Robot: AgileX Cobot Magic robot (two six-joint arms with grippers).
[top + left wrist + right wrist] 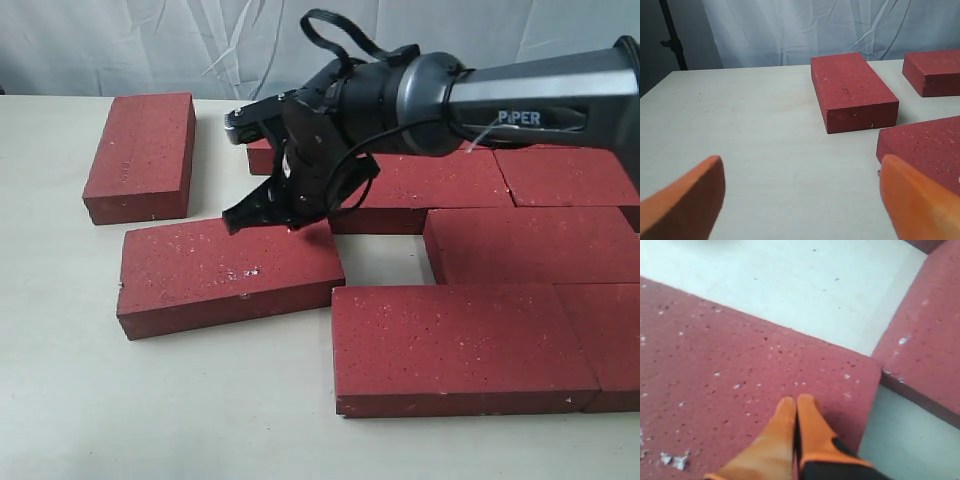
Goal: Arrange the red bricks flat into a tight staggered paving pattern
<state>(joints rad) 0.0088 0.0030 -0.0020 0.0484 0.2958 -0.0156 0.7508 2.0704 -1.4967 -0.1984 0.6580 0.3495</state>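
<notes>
My right gripper has its fingers pressed together, tips at the top face of the loose red brick, toward its 1 o'clock corner. The laid red bricks sit at its 3 o'clock. My left gripper hangs spread wide.

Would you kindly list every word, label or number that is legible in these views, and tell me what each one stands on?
"PiPER": white lettering on the grey forearm of the right arm.
Faint marks, possibly a stamp, on top of the separate brick: too faint to read.
Nothing else legible; the right wrist view shows no text at all.
</notes>
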